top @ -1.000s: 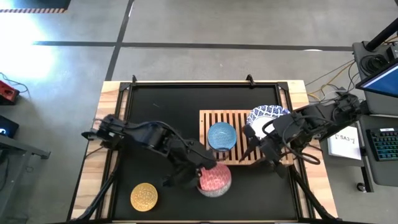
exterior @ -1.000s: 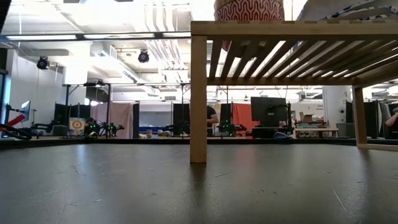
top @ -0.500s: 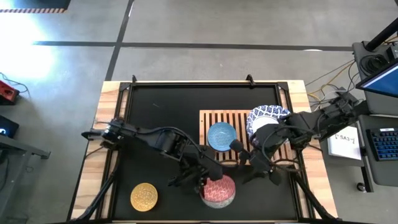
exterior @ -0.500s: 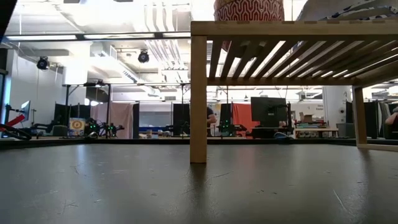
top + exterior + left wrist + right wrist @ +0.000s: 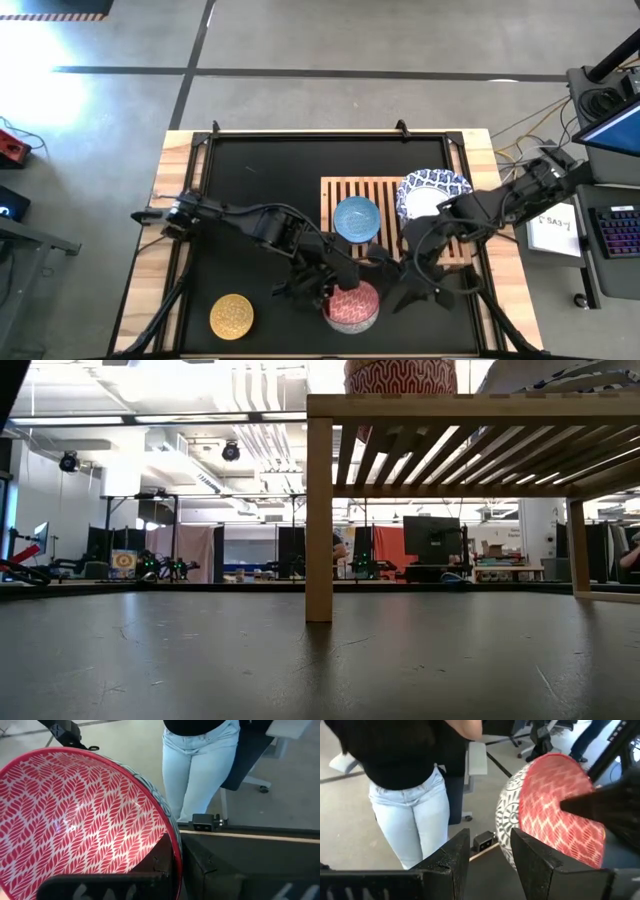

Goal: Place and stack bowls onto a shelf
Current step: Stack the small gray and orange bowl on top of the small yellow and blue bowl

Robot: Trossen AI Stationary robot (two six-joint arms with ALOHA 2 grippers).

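Red bowl (image 5: 350, 305), lower centre of the high view, clamped at its rim by your left gripper (image 5: 325, 293). Right gripper (image 5: 412, 287), fingers apart, faces it from just beside. Behind: shelf (image 5: 345, 190) with light blue bowl (image 5: 356, 219) and white bowl (image 5: 432, 193). Risk: a hurried handover could drop the bowl.
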